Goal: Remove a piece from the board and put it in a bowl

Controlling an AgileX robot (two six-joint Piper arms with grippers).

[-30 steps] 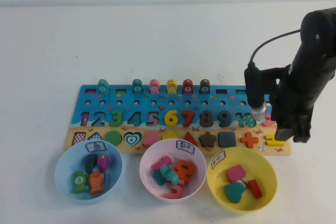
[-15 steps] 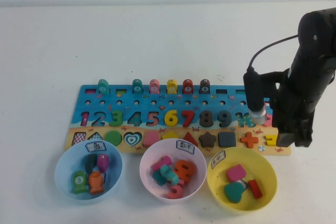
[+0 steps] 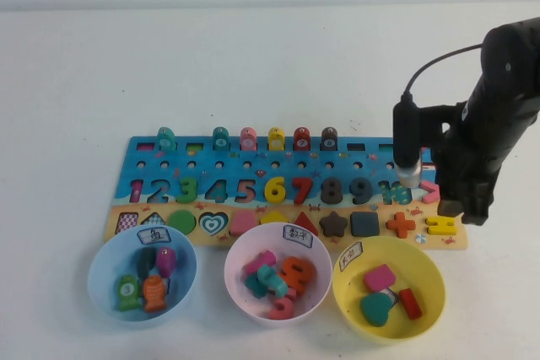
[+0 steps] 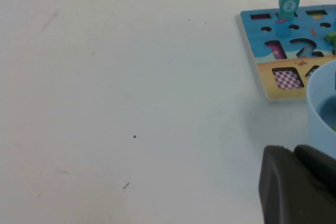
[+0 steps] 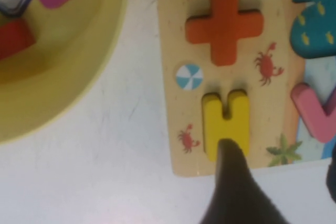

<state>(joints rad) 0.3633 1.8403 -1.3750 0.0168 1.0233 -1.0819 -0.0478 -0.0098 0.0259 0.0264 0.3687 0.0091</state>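
Observation:
The yellow equals-sign piece (image 3: 440, 225) lies in its slot at the right end of the board (image 3: 253, 166). My right gripper (image 3: 466, 212) hovers open just above it. In the right wrist view one dark fingertip (image 5: 233, 166) overlaps the end of the piece (image 5: 226, 119). The other fingertip is out past the board's edge, so the right gripper (image 5: 281, 158) holds nothing. The yellow bowl (image 3: 426, 265) stands just in front, with a pink, a red and a teal shape inside. My left gripper (image 4: 296, 182) is held up by the board's left end, fingers together.
An orange plus (image 3: 400, 224) sits beside the piece. A pink bowl (image 3: 240, 263) and a light blue bowl (image 3: 101, 263) line the board's near side. Fish pegs (image 3: 276, 137) stand along the far edge. A camera cable loops off the right arm.
My right gripper shifted a little sideways over the equals piece. The piece still shows in its slot. The left arm is unchanged.

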